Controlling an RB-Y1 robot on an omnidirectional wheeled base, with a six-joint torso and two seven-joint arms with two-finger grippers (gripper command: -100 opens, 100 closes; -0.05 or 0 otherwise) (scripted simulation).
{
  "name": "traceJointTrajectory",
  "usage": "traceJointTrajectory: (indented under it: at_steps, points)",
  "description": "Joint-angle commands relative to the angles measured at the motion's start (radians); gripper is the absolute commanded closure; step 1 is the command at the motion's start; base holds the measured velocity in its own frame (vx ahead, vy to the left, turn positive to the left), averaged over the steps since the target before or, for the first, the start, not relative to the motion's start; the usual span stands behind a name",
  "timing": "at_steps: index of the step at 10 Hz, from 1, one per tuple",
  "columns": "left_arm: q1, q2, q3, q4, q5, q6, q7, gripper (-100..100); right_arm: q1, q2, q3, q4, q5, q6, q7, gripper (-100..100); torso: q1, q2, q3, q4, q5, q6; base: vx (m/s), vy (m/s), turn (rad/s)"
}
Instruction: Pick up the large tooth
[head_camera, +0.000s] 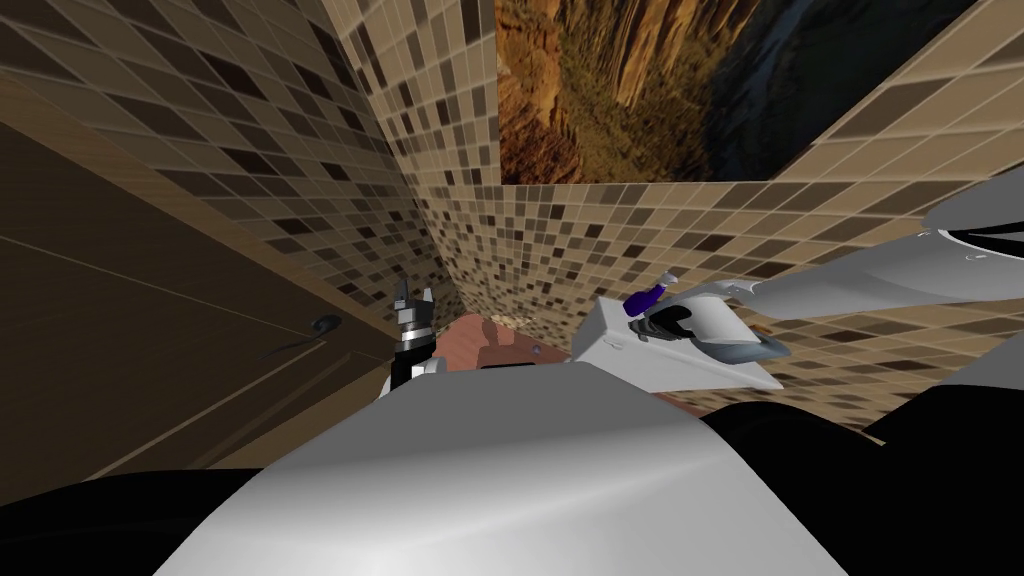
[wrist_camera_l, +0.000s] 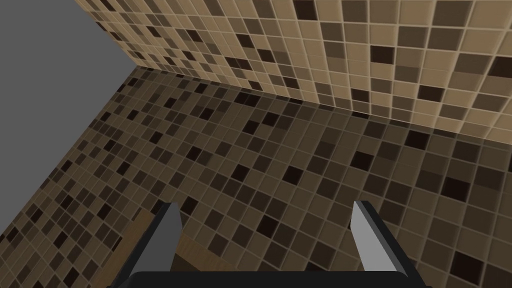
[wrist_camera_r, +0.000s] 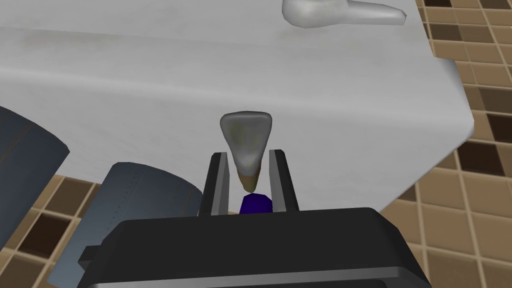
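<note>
Tooth (wrist_camera_r: 246, 136) root deep inside right claw (wrist_camera_r: 248, 154)

There were two tools: the right tool (wrist_camera_r: 248, 154) and, at nine o'clock of it in the head view, the left tool (wrist_camera_l: 265, 205), each with two fingers. There was one tooth (wrist_camera_r: 246, 132), one blue piece (wrist_camera_r: 255, 204), one white fixture (wrist_camera_r: 300, 90) bearing one lever (wrist_camera_r: 340, 12), one door handle (head_camera: 318, 326), and one picture (head_camera: 640, 90) on the wall.

light grey fingers (wrist_camera_l: 367, 235), dark box (wrist_camera_r: 260, 250)
</note>
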Motion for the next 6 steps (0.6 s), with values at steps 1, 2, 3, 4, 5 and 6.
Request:
traceJointTrajectory:
  at_steps: [1, 2, 3, 4, 5, 6]
  points:
    - [0.0, 0.0, 0.0, 0.0, 0.0, 0.0, 0.0, 0, -0.008, -0.029, 0.002, -0.012, -0.015, -0.004, -0.007, 100, 0.0, 0.0, 0.0, 0.0, 0.0, 0.0, -0.008, -0.013, -0.049]
    - [0.0, 0.0, 0.0, 0.0, 0.0, 0.0, 0.0, 0, -0.017, -0.055, 0.005, -0.025, -0.027, -0.008, -0.013, 100, 0.0, 0.0, 0.0, 0.0, 0.0, 0.0, -0.013, -0.023, -0.082]
    - [0.0, 0.0, 0.0, 0.0, 0.0, 0.0, 0.0, 0, -0.027, -0.081, 0.007, -0.037, -0.04, -0.012, -0.019, 100, -0.001, 0.001, 0.001, 0.0, 0.0, 0.0, -0.016, -0.027, -0.061]
    - [0.0, 0.0, 0.0, 0.0, 0.0, 0.0, 0.0, 0, -0.036, -0.108, 0.01, -0.05, -0.052, -0.017, -0.025, 100, -0.001, 0.001, 0.001, 0.0, 0.0, 0.0, -0.015, -0.025, -0.051]
    - [0.0, 0.0, 0.0, 0.0, 0.0, 0.0, 0.0, 0, -0.027, -0.096, 0.009, -0.037, -0.049, -0.02, -0.02, 100, -0.001, 0.001, 0.001, 0.0, 0.0, 0.0, -0.006, -0.009, -0.005]
    - [0.0, 0.0, 0.0, 0.0, 0.0, 0.0, 0.0, 0, -0.026, -0.099, 0.009, -0.036, -0.05, -0.023, -0.021, 0, -0.001, 0.001, 0.0, 0.0, 0.0, 0.0, 0.0, 0.0, 0.0]
